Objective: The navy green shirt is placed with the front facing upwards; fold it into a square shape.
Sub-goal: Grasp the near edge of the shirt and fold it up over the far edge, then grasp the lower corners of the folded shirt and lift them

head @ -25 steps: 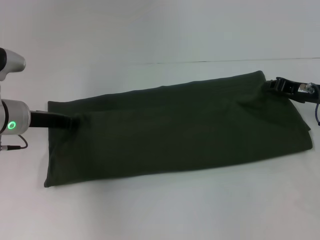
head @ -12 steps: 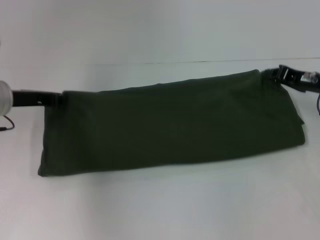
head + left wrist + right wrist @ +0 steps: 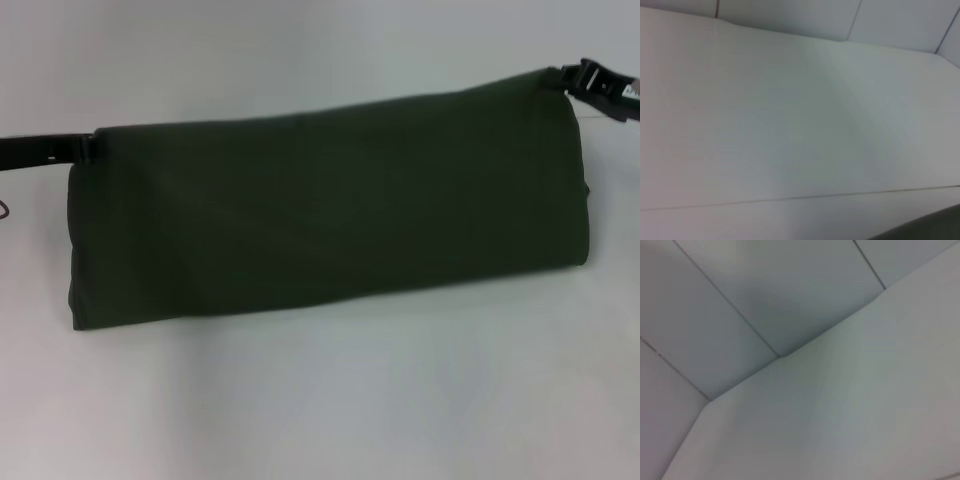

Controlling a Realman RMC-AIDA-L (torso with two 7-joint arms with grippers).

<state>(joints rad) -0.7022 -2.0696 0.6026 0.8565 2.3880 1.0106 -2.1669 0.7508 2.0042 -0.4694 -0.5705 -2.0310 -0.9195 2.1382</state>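
Holding the navy green shirt raised over the white tabletop, we grip its two upper corners: left hand clamped on one end, right hand clamped on the other. The cloth hangs as a long dark band.

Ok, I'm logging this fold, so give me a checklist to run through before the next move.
1. Left gripper at the navy green shirt, far left corner: ok.
2. Right gripper at the far right corner: ok.
3. Jaws shut on cloth, both sides: ok.
4. Far edge taut between the grippers: ok.
5. Near edge level on the table: not ok, it slants.
6. Front lettering visible: not ok, plain cloth shows.
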